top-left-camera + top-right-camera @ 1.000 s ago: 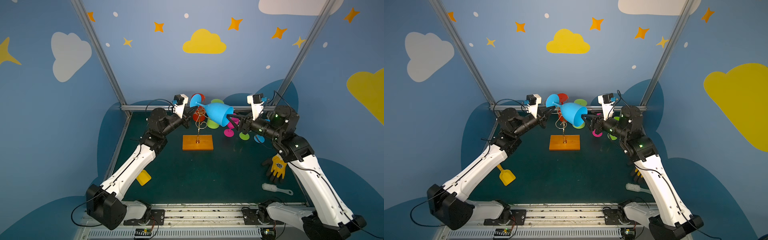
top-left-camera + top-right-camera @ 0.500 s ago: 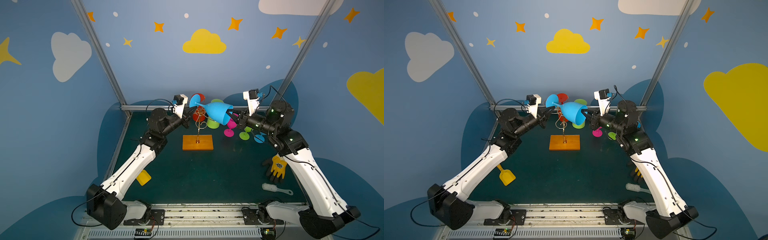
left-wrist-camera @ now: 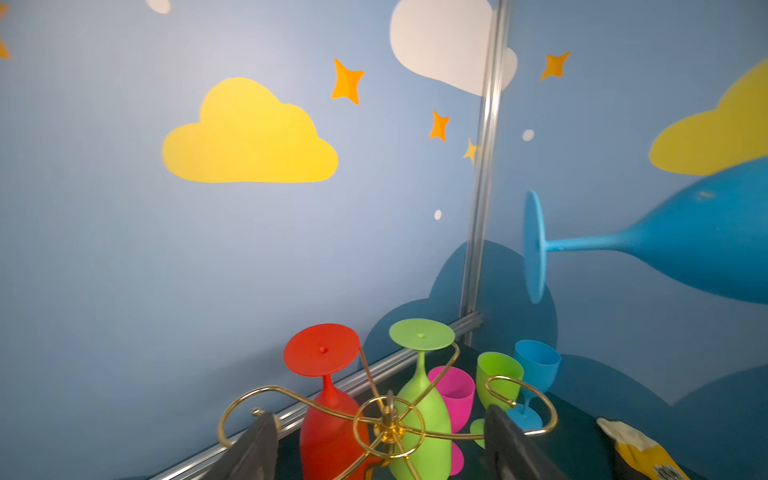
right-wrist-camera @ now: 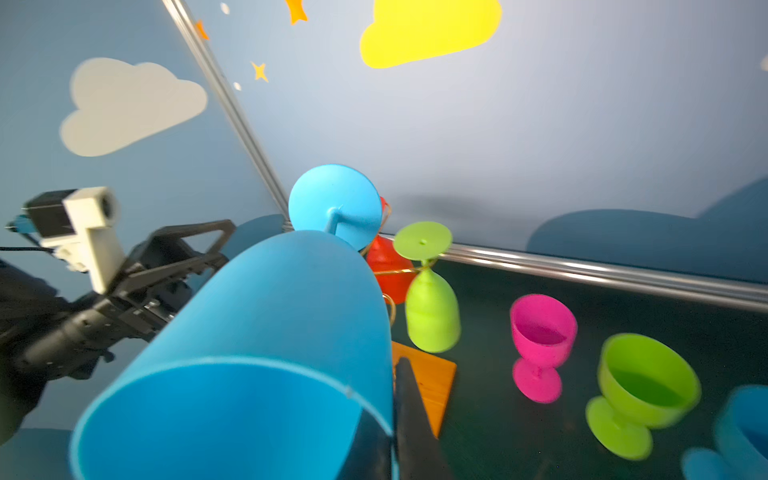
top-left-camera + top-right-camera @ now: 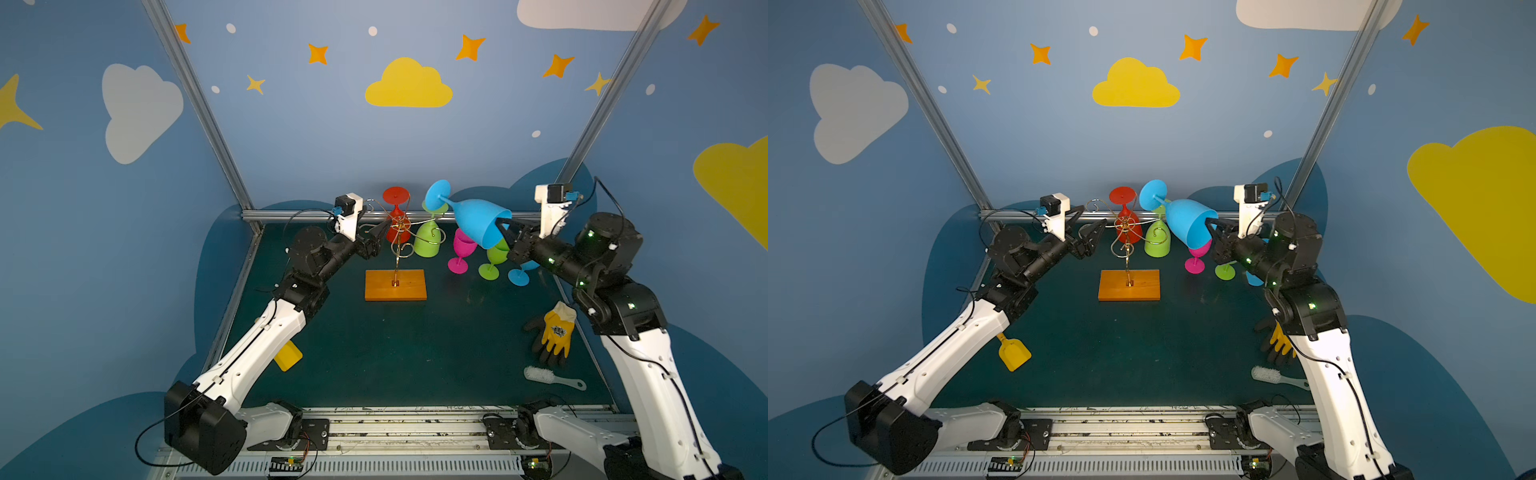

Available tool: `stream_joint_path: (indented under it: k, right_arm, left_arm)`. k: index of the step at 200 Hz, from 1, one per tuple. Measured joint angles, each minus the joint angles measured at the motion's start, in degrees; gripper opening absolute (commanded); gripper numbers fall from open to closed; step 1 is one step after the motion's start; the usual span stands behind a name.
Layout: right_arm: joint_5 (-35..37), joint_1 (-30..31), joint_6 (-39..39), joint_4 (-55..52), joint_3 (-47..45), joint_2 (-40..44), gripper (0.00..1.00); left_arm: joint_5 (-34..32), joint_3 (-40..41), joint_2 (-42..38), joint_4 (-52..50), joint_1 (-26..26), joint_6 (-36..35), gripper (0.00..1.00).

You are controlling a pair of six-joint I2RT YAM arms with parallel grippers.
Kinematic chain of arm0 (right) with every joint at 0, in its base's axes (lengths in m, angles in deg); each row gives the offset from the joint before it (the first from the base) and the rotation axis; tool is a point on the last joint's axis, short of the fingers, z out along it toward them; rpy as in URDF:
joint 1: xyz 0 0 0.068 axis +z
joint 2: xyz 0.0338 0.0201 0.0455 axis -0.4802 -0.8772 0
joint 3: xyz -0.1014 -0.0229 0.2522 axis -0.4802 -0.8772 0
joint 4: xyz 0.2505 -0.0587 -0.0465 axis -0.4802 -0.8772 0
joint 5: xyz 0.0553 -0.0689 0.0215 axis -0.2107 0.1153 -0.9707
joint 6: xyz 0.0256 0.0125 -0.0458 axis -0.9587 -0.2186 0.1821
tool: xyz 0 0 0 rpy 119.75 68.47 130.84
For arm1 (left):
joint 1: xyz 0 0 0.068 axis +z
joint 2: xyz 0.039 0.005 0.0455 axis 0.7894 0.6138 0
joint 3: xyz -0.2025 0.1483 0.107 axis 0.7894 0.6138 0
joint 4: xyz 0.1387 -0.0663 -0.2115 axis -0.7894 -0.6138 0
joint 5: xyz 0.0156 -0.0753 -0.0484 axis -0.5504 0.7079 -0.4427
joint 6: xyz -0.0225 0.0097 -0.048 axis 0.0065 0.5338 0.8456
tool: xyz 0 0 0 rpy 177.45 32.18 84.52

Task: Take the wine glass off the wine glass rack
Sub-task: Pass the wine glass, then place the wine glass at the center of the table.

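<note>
pinching the wine glass (image 5: 476, 220) rim, right gripper (image 5: 503, 228) is holding it right of the rack (image 5: 397, 249); left gripper (image 5: 1094, 222) is gaping, empty.

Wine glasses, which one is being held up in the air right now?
The large blue wine glass, tilted, its rim clamped in the right gripper. Every other glass hangs on the rack or stands on the table.

txt: none legible | glove (image 5: 556, 336) logo: too blurry
</note>
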Motion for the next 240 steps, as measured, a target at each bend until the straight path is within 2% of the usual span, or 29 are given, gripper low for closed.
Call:
stream_joint_path:
  k: [52,91,142,240]
  right_arm:
    - [12.3,-1.3,5.2,-21.0,6.2,3.1,0.0]
    - [16.7,-1.3,7.1,-31.6,5.7,-0.2,0.0]
    - [17.8,-0.9,8.0,-34.3,0.9,-10.9,0.0]
    - [18.1,0.5,8.9,-32.3,3.3,-30.0,0.0]
  left_arm:
    - [-8.0,7.8,-9.0,3.7,3.8,2.6,0.85]
    - [-11.9,13.6,-15.0,4.6,7.5,6.0,0.88]
    - [-13.9,18.6,-21.9,3.3,10.8,8.7,0.9]
    - [-15.5,21.6,-28.7,-1.0,14.3,9.5,0.92]
